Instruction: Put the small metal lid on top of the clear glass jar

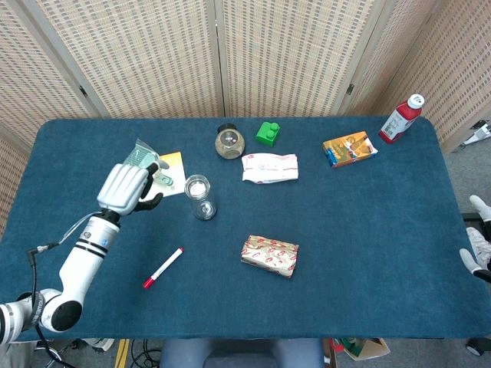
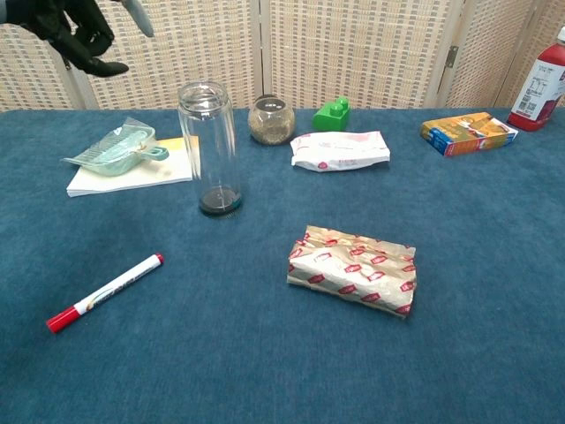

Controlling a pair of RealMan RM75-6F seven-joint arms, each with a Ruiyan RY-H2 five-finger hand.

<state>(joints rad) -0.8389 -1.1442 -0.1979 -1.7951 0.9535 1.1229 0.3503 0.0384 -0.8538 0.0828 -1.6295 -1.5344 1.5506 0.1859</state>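
The tall clear glass jar (image 1: 200, 197) (image 2: 209, 146) stands upright left of the table's middle. In the head view a pale round disc, which looks like the small metal lid (image 1: 197, 185), lies at its mouth; the chest view does not show it clearly. My left hand (image 1: 126, 188) (image 2: 74, 31) hovers to the left of the jar, apart from it, fingers spread and holding nothing. Only some pale fingers of my right hand (image 1: 474, 262) show at the right edge of the head view.
On the blue table (image 1: 368, 230) lie a bagged green scoop on a pad (image 2: 124, 146), a red marker (image 1: 163, 267), a foil packet (image 1: 270, 255), a white packet (image 1: 269, 166), a round brown-filled jar (image 1: 229, 142), a green block (image 1: 268, 133), an orange box (image 1: 349, 149) and a red bottle (image 1: 400, 119).
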